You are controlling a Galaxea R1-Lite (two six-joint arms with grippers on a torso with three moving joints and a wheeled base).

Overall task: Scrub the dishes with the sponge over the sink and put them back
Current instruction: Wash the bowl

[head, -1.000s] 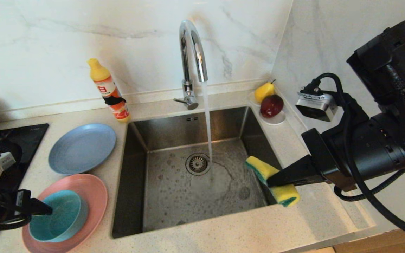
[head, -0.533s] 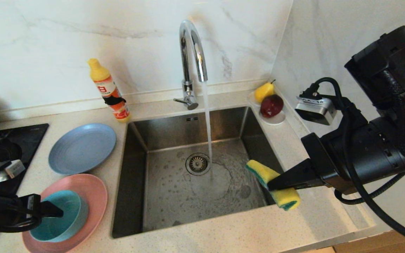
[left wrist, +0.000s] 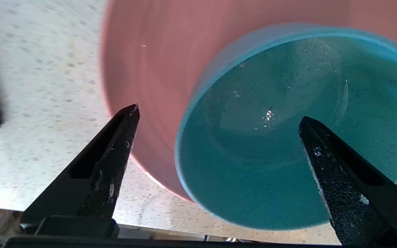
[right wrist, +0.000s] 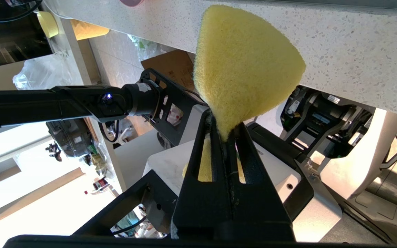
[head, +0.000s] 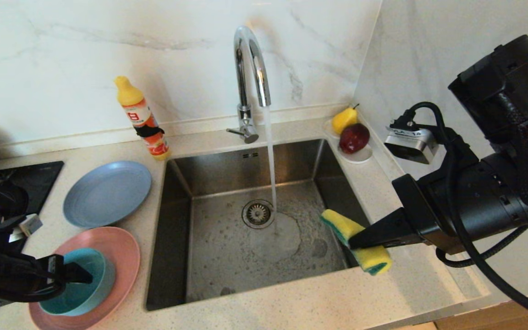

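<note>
Head view, from the left: the left gripper (head: 83, 275) hangs over the teal bowl (head: 90, 293), which sits on the pink plate (head: 122, 256) at the counter's (head: 291, 307) near left corner. In the left wrist view its fingers (left wrist: 115, 148) are spread wide, one over the plate outside the bowl's (left wrist: 271, 155) wall, the other over the bowl's inside, so they straddle the rim; whether either touches it, I cannot tell. Nothing is gripped. Behind them the blue plate (head: 107, 193) lies alone on the counter, beside a black hob (head: 39, 178). An orange soap bottle (head: 144, 120) with a yellow cap stands at the sink's (head: 227, 247) back left corner. The tap (head: 250, 68) runs, its stream landing just beside the drain (head: 257, 213) on the wet steel floor. To the right, the right gripper (head: 353, 238) is clamped on the sponge (head: 355, 240), holding it over the sink's right edge, yellow foam with the green face turned toward the basin. The right wrist view shows the sponge (right wrist: 246, 69) pinched thin at its waist between the closed fingers (right wrist: 219, 165). In the far right corner a saucer (head: 360, 156) holds a pear (head: 344, 119) and a red fruit (head: 354, 137).
</note>
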